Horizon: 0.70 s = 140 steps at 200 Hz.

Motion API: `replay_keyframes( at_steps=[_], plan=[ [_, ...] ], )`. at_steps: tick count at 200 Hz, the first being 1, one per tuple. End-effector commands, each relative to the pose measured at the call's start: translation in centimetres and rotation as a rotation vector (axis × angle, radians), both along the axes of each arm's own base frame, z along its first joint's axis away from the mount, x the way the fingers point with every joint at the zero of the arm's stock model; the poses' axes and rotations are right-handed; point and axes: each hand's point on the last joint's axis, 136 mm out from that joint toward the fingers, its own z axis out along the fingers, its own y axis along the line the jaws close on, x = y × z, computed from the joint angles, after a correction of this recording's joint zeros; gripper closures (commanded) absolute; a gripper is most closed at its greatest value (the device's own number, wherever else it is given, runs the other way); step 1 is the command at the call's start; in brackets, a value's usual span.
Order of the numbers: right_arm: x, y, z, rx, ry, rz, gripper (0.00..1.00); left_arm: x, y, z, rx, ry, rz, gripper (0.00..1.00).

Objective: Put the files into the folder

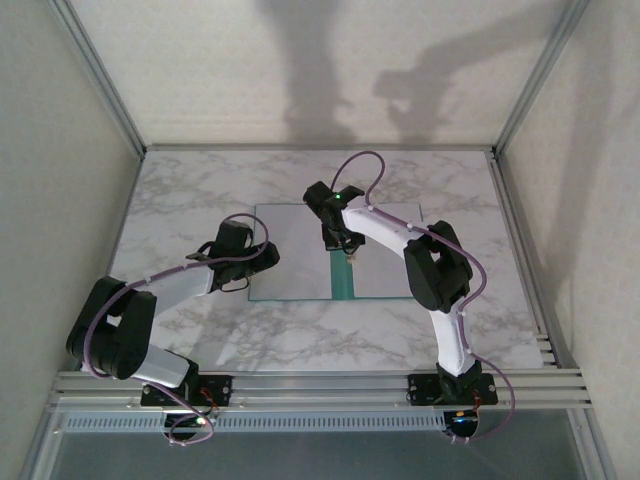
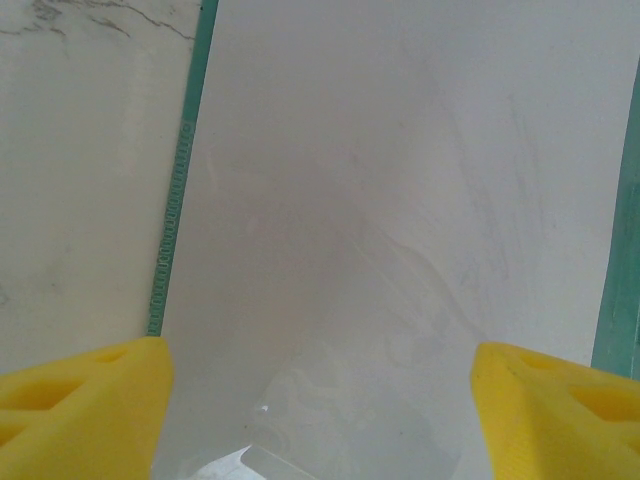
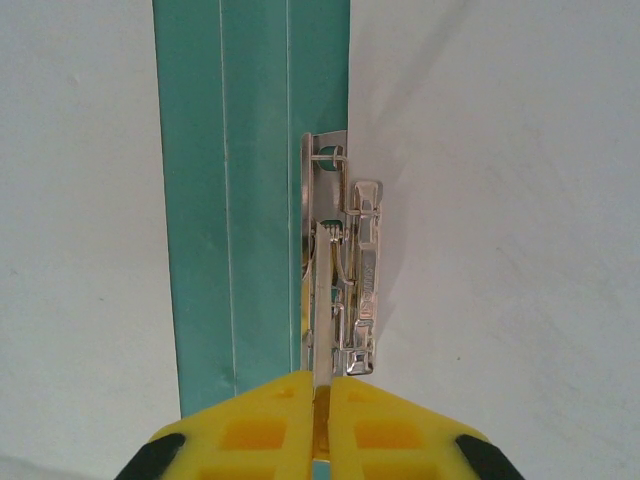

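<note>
The teal-green folder (image 1: 343, 282) lies open in the middle of the table, its spine (image 3: 250, 200) showing as a green strip. White files (image 1: 295, 250) cover the left leaf, and another white sheet (image 1: 385, 268) covers the right one. A metal clamp (image 3: 355, 250) sits by the spine. My right gripper (image 3: 322, 385) is shut on the clamp's thin lever (image 3: 321, 320), which stands up between the yellow fingers. My left gripper (image 2: 320, 400) hangs open over the left sheet (image 2: 380, 200), its fingers (image 2: 90, 400) wide apart with nothing between them.
Grey-veined marble (image 1: 300, 335) surrounds the folder. The folder's teal edge (image 2: 180, 180) borders the left sheet, with bare marble (image 2: 80, 150) beyond it. White walls and metal frame rails (image 1: 320, 385) enclose the table.
</note>
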Motion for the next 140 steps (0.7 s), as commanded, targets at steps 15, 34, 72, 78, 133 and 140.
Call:
replay_keyframes(
  at_steps=[15, 34, 72, 78, 133, 140],
  plan=[
    [-0.3, -1.0, -0.3, -0.039, 0.017, -0.005, 0.92, 0.3, -0.3, 1.0, 0.005, -0.034, -0.015, 0.22],
    [-0.5, -1.1, -0.6, -0.043, 0.021, -0.004, 0.92, 0.4, -0.2, 1.0, 0.005, -0.036, -0.012, 0.23],
    [-0.8, -1.3, -0.9, -0.046, 0.027, -0.005, 0.93, 0.4, -0.2, 0.9, 0.006, -0.030, -0.010, 0.26],
    [-0.8, -1.3, -1.0, -0.045, 0.028, -0.004, 0.93, 0.4, -0.2, 0.9, 0.006, -0.030, -0.010, 0.26],
    [-1.2, -1.6, -1.7, -0.051, 0.040, -0.007, 0.94, 0.3, -0.1, 0.7, 0.013, -0.020, -0.009, 0.27],
    [-1.3, -1.6, -1.8, -0.050, 0.042, -0.006, 0.94, 0.3, -0.1, 0.7, 0.013, -0.019, -0.008, 0.27]
  ],
)
